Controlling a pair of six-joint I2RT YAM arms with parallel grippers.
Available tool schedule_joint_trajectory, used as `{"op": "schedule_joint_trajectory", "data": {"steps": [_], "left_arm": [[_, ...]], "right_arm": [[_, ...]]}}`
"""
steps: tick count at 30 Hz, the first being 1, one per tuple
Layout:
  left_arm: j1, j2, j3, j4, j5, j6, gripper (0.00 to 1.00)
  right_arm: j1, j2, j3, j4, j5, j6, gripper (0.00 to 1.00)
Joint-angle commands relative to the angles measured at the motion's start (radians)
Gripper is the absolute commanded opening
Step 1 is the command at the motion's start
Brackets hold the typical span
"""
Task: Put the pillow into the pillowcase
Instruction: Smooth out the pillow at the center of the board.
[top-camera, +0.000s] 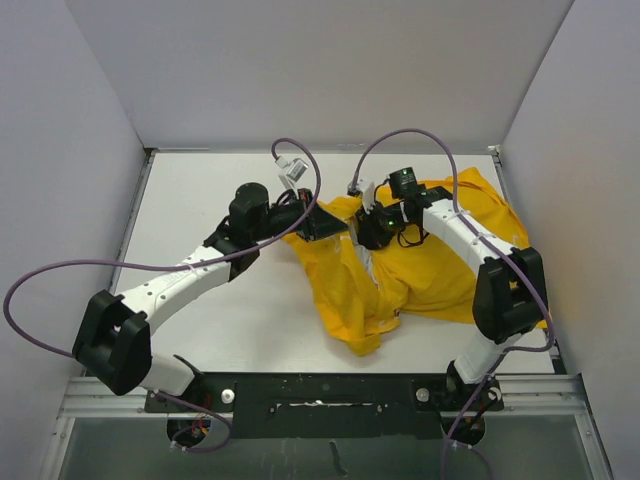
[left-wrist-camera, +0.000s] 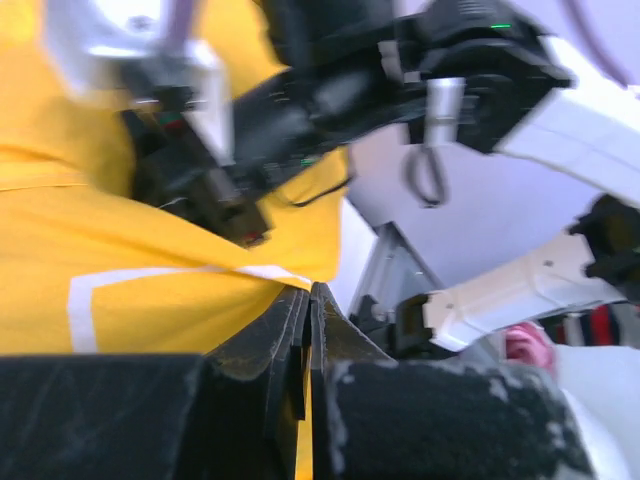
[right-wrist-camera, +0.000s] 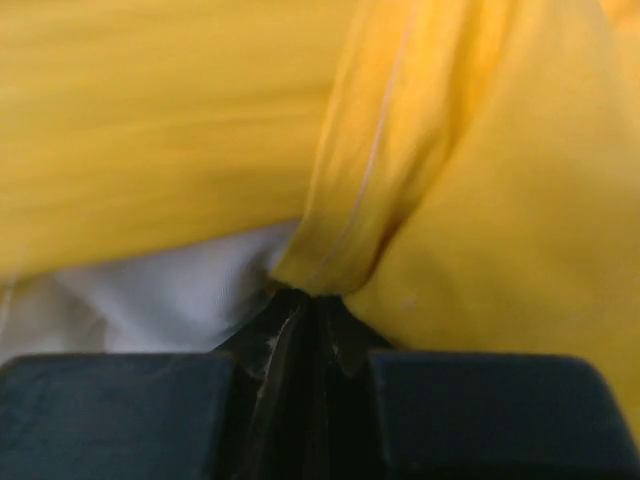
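Left arm (top-camera: 180, 282) and right arm (top-camera: 458, 232): white link casings, bulky black joint housings. A row of small dark dots runs along the left casing. Left cable (top-camera: 60, 268) and right cable (top-camera: 405, 132): purple, looped. Fingers (left-wrist-camera: 270, 350): black, flat-sided, scuffed whitish. Green indicator light (left-wrist-camera: 497, 25) lit on the right wrist housing.
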Motion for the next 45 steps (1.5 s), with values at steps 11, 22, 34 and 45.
{"op": "schedule_joint_trajectory", "data": {"steps": [11, 22, 34, 45], "left_arm": [[0.005, 0.213, -0.224, 0.499, -0.009, -0.223, 0.26], [-0.008, 0.305, -0.113, 0.600, 0.022, -0.297, 0.47], [0.060, -0.378, -0.473, 0.054, -0.278, -0.018, 0.98], [-0.120, -0.393, -0.492, -0.059, -0.368, -0.101, 0.32]], "right_arm": [[-0.171, -0.168, -0.082, 0.103, -0.689, 0.013, 0.00], [-0.084, -0.215, -0.181, 0.274, -0.531, 0.199, 0.17], [-0.201, -0.426, -0.194, -0.152, -0.744, -0.469, 0.90], [-0.009, -0.404, -0.352, 0.117, -0.335, -0.302, 0.66]]}}
